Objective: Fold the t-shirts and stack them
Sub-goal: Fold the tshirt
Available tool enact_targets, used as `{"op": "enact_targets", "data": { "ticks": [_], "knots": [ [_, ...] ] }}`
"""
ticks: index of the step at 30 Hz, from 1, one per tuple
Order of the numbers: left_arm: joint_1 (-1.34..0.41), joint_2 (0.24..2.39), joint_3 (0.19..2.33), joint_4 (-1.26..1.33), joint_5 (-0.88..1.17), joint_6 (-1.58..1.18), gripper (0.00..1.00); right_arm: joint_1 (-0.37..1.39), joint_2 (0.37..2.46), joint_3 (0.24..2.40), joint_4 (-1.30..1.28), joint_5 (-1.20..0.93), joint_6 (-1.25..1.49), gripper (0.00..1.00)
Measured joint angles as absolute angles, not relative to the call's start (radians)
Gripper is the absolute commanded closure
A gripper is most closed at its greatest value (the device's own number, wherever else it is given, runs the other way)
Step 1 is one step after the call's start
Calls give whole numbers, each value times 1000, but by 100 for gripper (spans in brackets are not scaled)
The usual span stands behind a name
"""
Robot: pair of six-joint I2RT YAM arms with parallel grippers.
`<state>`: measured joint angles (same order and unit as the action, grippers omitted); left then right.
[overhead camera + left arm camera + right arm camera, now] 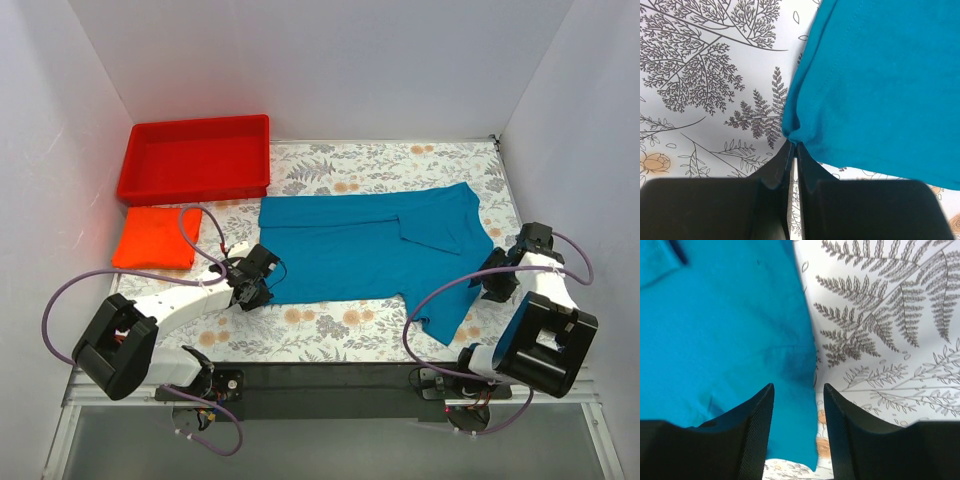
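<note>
Fold: left gripper (793, 145) pinches blue shirt (880, 75) corner; right gripper (799, 387) wide over edge, should close first, then lift both toward 12 o'clock.

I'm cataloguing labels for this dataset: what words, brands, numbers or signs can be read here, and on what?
None: no text can be read in any view.
The teal shirt, orange shirt and red tray are plain; the tablecloth carries only a floral print.
</note>
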<state>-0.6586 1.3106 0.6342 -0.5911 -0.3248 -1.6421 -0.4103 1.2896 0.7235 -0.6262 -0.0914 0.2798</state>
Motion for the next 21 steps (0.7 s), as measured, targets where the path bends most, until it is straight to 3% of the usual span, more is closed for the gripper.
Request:
{"op": "enact_targets", "data": {
  "ticks": [13,21],
  "knots": [
    [-659,1305,632,-590,-324,-1641,100,-506,1386,675,-434,-188,341,65],
    [-659,1304,632,-590,-324,-1639,100,-524,1355,651,-422,-159,368,64]
  ]
}}
